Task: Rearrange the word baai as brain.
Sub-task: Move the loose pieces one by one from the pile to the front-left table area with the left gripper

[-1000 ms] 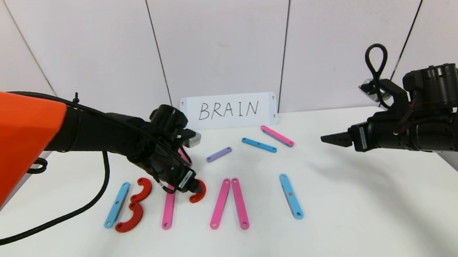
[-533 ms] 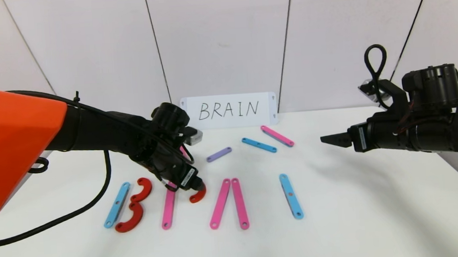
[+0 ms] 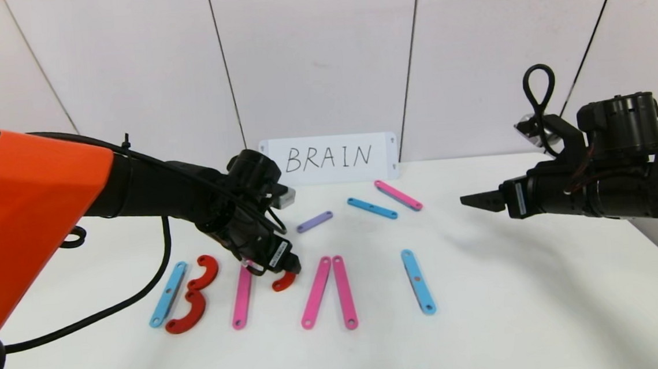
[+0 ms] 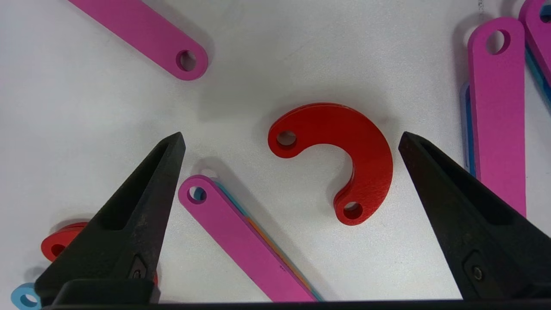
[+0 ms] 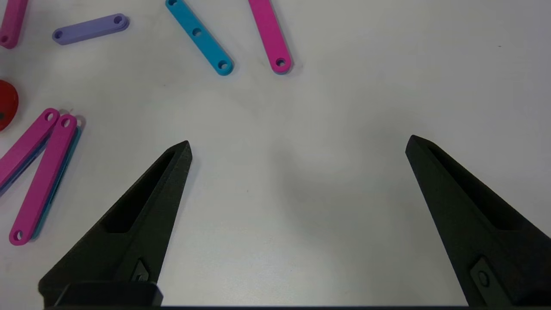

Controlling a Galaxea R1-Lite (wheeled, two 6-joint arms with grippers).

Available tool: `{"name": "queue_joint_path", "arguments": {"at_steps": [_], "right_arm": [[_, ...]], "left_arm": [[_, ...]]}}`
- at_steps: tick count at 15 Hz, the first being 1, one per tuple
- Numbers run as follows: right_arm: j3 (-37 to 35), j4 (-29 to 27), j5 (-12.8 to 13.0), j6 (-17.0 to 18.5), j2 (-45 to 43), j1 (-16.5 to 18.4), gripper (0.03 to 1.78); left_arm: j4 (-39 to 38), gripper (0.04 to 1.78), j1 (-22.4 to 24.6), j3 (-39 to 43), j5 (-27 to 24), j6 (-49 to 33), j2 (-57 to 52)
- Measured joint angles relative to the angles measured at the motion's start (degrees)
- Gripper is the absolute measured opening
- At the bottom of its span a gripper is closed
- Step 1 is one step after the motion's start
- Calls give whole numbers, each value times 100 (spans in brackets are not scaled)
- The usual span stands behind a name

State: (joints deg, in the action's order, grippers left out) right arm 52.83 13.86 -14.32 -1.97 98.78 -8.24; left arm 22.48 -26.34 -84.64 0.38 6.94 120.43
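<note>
left gripper [image 4: 292,142] spread wide, hovering low over flat red C-shaped plastic curve [image 4: 340,157] | long pink plastic bar [image 3: 242,297] lies at its 8 o'clock | right gripper [image 5: 297,144] wide, hanging above white table [image 3: 517,310]

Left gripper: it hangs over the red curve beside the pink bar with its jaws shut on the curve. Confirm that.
Not quite. The left gripper does hang over the red curve beside the pink bar, but its jaws stand wide open on either side of the curve, not touching it, as the left wrist view shows.
</note>
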Motion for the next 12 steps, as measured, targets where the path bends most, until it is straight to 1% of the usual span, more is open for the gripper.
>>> {"name": "queue_joint_path", "arguments": {"at_steps": [2,8,12], "right_arm": [[0,2,2,-2,0,0,174],[0,2,0,-2,0,0,174],[0,0,2,-2,1,1,174]], "left_arm": [[1,174,0,-22,35,-9,44],[-2,174,-35,-89,383,-24,115],[67,174,-28,-106,457,4,110]]}}
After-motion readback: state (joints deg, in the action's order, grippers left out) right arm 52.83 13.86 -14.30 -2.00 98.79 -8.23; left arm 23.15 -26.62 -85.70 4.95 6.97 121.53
